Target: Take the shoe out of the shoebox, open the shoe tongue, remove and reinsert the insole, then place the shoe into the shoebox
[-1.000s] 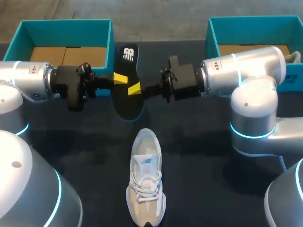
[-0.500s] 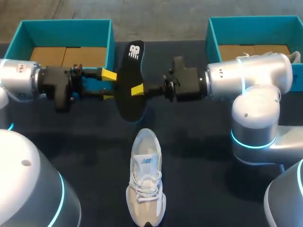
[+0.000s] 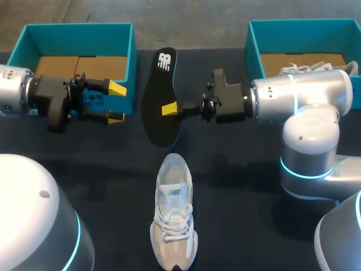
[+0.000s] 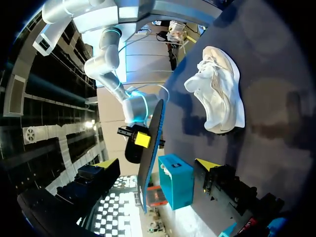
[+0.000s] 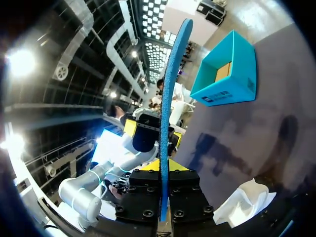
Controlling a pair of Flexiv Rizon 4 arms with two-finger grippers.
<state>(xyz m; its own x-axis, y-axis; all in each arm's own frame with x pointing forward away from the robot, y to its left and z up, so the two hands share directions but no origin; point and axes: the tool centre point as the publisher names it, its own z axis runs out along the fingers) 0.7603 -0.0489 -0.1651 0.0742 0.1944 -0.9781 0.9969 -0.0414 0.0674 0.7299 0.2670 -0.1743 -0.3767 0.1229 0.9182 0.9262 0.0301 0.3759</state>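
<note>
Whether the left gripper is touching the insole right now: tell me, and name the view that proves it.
Apart. The head view shows a plain gap between the left gripper, its yellow tips spread open, and the insole, which the right gripper holds.

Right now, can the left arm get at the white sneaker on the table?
Probably yes: the left gripper is open and empty, the white sneaker lies uncovered, and the insole in the right gripper hangs clear of that path.
</note>
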